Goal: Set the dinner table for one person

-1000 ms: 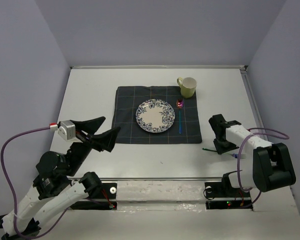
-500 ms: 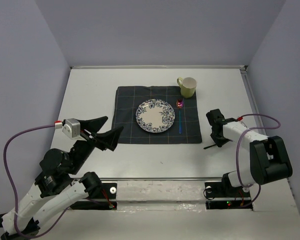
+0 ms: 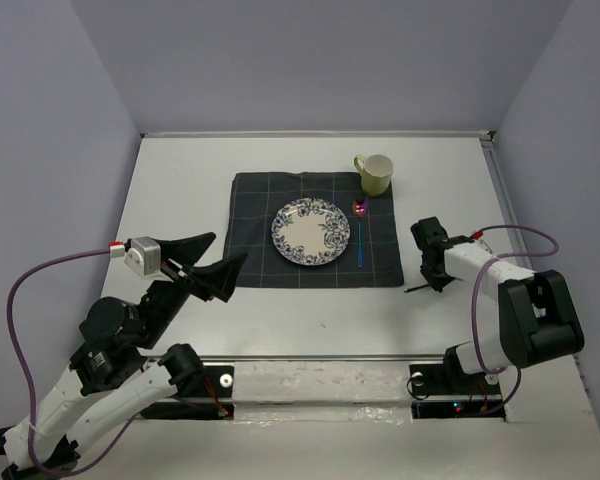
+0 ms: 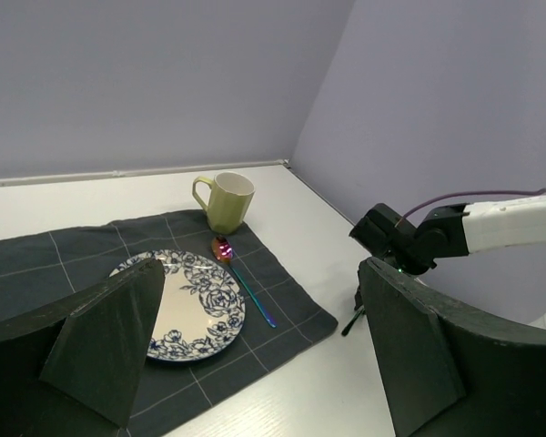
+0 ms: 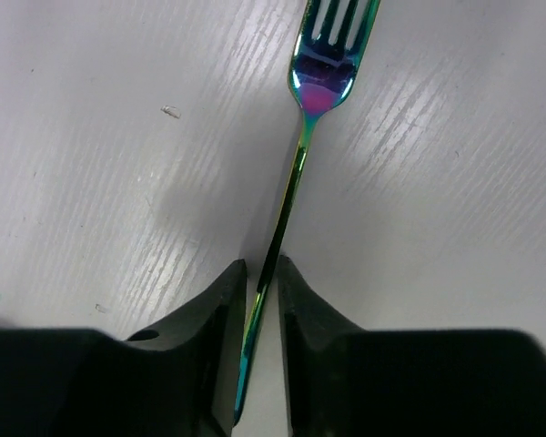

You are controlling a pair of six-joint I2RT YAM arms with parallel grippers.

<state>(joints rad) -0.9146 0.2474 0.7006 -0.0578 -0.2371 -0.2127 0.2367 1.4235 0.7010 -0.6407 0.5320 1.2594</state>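
The dinner table [image 3: 180, 190] is a white top carrying a dark checked placemat [image 3: 255, 220]. On the mat lie a blue-flowered plate [image 3: 310, 231] and an iridescent spoon [image 3: 360, 235], with a pale green mug [image 3: 374, 174] at its far right corner. An iridescent fork [image 5: 300, 173] lies on the white surface right of the mat, its tines pointing away from the wrist camera. My right gripper [image 5: 261, 264] is down at the table with both fingers pinching the fork's handle. My left gripper [image 3: 227, 247] hovers wide open and holds nothing, left of the mat.
The plate [image 4: 187, 300], spoon [image 4: 246, 287], mug [image 4: 226, 201] and fork [image 4: 350, 320] also show in the left wrist view, with the right arm [image 4: 409, 241] behind them. Grey walls enclose the table on three sides.
My right gripper moved slightly toward the far side of the table and narrowed around the fork's handle; the fork's handle end shifted a little. The left arm barely moved.
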